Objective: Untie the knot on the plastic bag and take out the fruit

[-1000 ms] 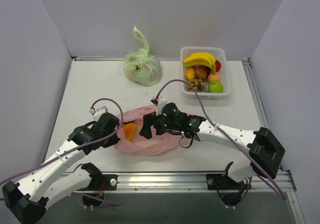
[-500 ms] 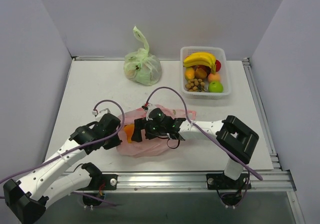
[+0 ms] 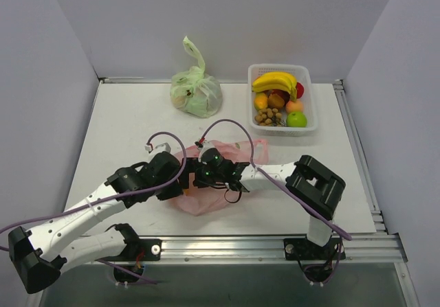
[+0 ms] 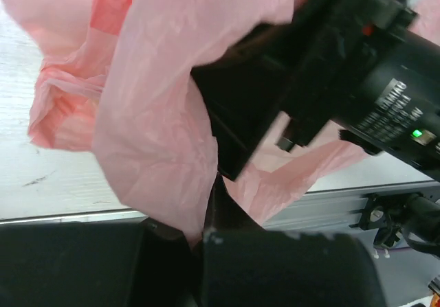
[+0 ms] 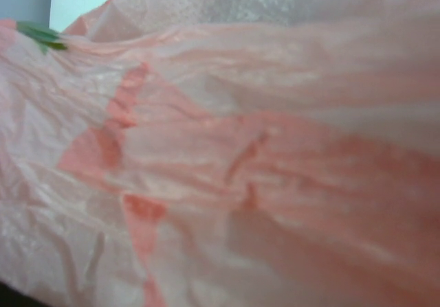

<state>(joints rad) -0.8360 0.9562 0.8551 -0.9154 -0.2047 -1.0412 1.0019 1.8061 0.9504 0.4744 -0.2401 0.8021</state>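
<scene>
The pink plastic bag point(image 3: 206, 201) lies crumpled near the table's front edge. My left gripper point(image 3: 180, 185) is at its left side, shut on a fold of pink plastic point(image 4: 155, 135) that is pinched between the jaws point(image 4: 204, 235). My right gripper point(image 3: 196, 178) reaches into the bag from the right with its jaws spread wide. Its black body point(image 4: 357, 80) shows in the left wrist view. The right wrist view is filled with pink film point(image 5: 240, 149), and its fingers are hidden. The knot does not show. Fruit point(image 3: 275, 82) lies in the white basket point(image 3: 307, 125).
A pale green tied bag point(image 3: 196, 93) stands at the back centre. The white basket sits at the back right. The metal rail point(image 3: 275, 242) runs along the near edge in front of the pink bag. A green scrap point(image 5: 41, 36) shows at the top left of the right wrist view.
My left gripper has moved right, dragging the bag's left side with it. The bag is more bunched, and the orange fruit seen earlier is now covered. The right gripper pushed further left into the bag.
</scene>
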